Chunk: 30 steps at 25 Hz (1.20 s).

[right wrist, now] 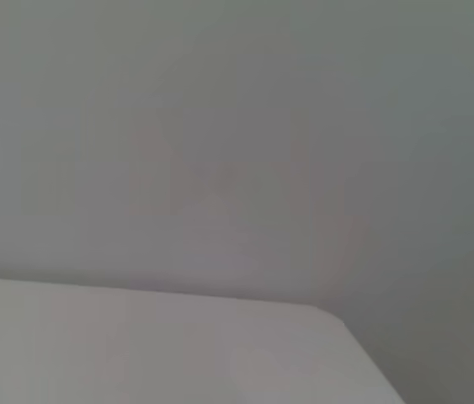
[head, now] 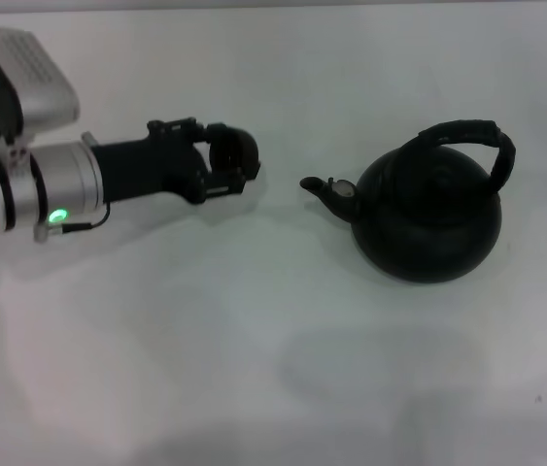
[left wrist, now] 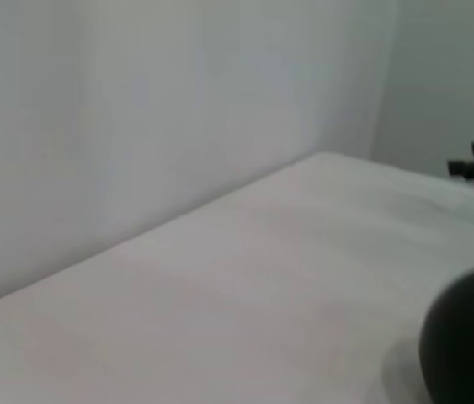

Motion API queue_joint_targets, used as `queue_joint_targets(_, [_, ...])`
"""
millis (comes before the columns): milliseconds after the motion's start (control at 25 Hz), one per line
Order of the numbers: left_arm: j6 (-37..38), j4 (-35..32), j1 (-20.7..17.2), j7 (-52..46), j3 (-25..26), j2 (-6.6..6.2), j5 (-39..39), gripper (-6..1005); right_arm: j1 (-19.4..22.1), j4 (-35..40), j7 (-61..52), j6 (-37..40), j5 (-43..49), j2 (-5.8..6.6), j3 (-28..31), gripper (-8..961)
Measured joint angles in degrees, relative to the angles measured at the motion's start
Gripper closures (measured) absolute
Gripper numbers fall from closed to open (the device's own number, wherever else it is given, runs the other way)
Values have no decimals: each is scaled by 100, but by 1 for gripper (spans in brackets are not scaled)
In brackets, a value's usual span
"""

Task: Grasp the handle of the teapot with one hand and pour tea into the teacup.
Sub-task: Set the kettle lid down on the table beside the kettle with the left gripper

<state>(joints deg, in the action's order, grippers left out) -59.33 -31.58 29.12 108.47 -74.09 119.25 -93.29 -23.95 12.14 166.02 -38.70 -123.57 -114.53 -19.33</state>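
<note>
The left gripper (head: 239, 165) is reaching in from nine o'clock, its fingers closing around the teacup (head: 236, 150), which seems to be in its grasp. At three o'clock the teapot (head: 428, 216) is sitting on the white table (head: 254, 369), spout facing the gripper. Pale walls are filling both wrist views.

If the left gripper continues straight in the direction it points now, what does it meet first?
Probably the teapot: its spout faces the left gripper, which holds the teacup. Only bare table lies between, though height is hard to judge.
</note>
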Motion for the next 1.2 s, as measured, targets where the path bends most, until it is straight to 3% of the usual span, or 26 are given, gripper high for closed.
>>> queue_joint_targets(240, [75,-845,-94,-1890,-42,-58,537,299,-25,44,0,37,0,-7,0,108])
queue_joint_targets(560, [-182,-2562,-267,-4935,-21,-77,3044,298,-38,3,0,23,-11,-34,0,109])
queue_joint_targets(680, [-657,-2719,-107,-5313,81,-113,3350,298,-26,-58,0,-6,-19,-41,8,109])
queue_joint_targets(920, [-1685,-2665,431,-5947,746,-232,3646,299,-45,-158,0,-44,-8,-50,15,108])
queue_joint_targets(1200, [-2123,-2654,1121,-7050,760,-200,4919,299,-68,-155,-50,-118,-36,-53,10,109])
